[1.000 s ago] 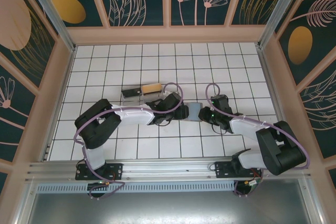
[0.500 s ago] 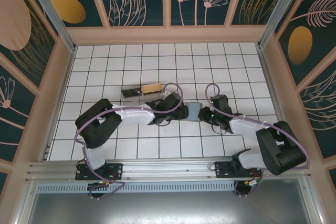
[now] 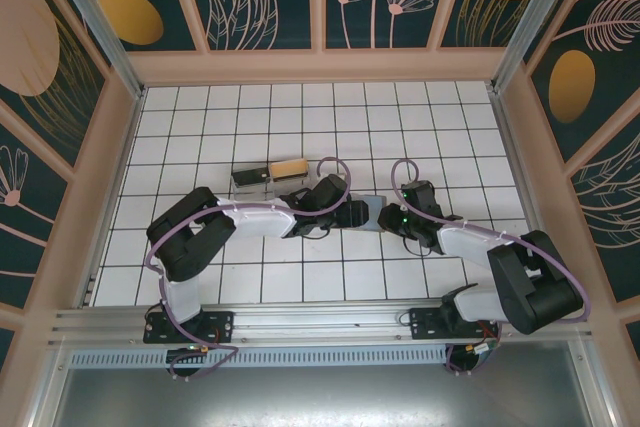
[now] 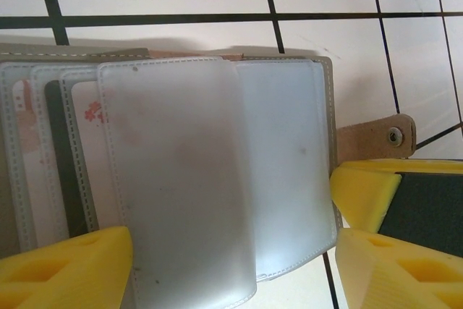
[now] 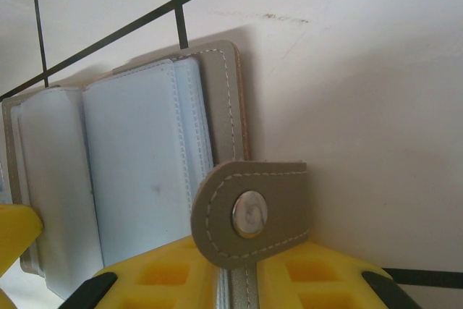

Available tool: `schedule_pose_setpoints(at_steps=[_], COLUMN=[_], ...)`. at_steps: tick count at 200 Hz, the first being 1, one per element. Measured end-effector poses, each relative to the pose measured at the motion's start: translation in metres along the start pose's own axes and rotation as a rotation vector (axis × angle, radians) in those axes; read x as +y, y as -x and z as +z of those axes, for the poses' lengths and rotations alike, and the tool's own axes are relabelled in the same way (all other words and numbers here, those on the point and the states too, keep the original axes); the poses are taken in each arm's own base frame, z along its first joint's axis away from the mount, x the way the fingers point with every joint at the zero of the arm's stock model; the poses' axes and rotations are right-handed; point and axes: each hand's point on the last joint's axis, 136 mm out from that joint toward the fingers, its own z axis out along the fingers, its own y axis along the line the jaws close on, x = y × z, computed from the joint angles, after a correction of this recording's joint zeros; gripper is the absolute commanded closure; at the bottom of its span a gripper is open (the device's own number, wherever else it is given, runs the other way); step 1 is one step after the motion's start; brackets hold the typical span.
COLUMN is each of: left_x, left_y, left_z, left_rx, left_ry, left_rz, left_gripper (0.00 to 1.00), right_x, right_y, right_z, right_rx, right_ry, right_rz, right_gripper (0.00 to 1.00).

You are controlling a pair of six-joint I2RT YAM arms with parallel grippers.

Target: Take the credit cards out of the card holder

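The card holder point(image 3: 373, 203) lies open on the tiles between both grippers, a taupe cover with frosted plastic sleeves point(image 4: 181, 179). In the sleeves at the left sit a pale card with a pink flower print point(image 4: 88, 157) and a dark card point(image 4: 56, 171). My left gripper point(image 4: 231, 273) point(image 3: 357, 212) is open, its yellow fingers either side of the fanned sleeves. My right gripper point(image 5: 242, 287) point(image 3: 388, 215) is shut on the cover's edge, just under the snap strap point(image 5: 249, 215). One of its yellow fingers point(image 4: 362, 193) shows beside the strap point(image 4: 376, 139).
A dark grey flat piece point(image 3: 246, 177) and a tan block point(image 3: 290, 167) lie together behind the left arm. The white tiled floor point(image 3: 400, 137) is walled at the back and both sides by a wooden frame point(image 3: 320, 67).
My left gripper has crept slightly right, over more of the card holder. The right gripper keeps its hold and has barely moved.
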Motion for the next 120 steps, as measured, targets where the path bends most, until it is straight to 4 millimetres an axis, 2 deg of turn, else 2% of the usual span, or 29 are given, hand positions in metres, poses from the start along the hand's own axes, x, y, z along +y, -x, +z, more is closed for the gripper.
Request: schedule_pose_setpoints(at_steps=[72,120], left_x=[-0.001,0.005], left_y=[0.002,0.014], left_z=[-0.001,-0.014], left_rx=[-0.01,-0.068], left_ry=[0.001,0.05], left_rz=[0.001,0.0], left_gripper=[0.24,0.24], right_x=[0.0,0.002], right_y=[0.0,-0.002], right_z=[0.0,0.0], right_rx=[0.0,0.005], right_ry=[0.0,0.004], right_rz=[0.0,-0.005], right_gripper=[0.77,0.77])
